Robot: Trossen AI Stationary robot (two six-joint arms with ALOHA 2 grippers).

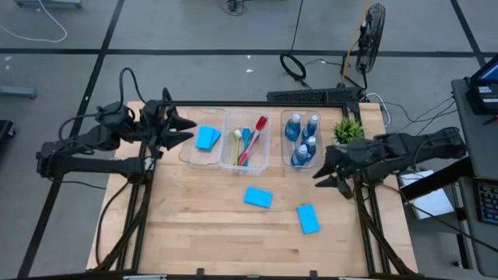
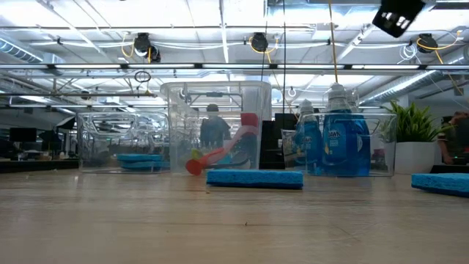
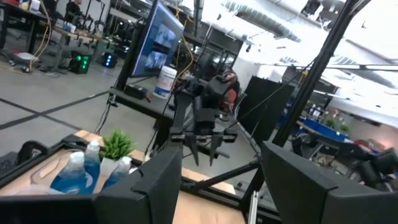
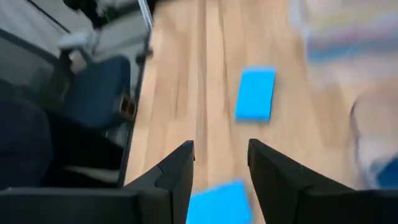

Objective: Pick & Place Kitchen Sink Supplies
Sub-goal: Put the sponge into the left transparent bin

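Two bright-blue sponges lie flat on the wooden table, one at mid-table (image 1: 257, 197) and one nearer the right (image 1: 308, 218); the right wrist view shows both, the farther sponge (image 4: 255, 93) and the closer sponge (image 4: 221, 202). More blue sponges (image 1: 208, 138) lie in the left clear bin. Brushes (image 1: 247, 144) lean in the middle bin, and blue bottles (image 1: 302, 140) stand in the right bin. My right gripper (image 1: 327, 175) is open in the air by the table's right edge, above and to the right of the loose sponges. My left gripper (image 1: 183, 128) is open, raised beside the left bin.
Three clear bins stand in a row along the far side of the table. A small green plant (image 1: 348, 130) stands in a white pot at the far right corner. Bare wood (image 1: 202, 225) spreads over the near half. A chair (image 4: 93, 93) stands beyond the table's edge.
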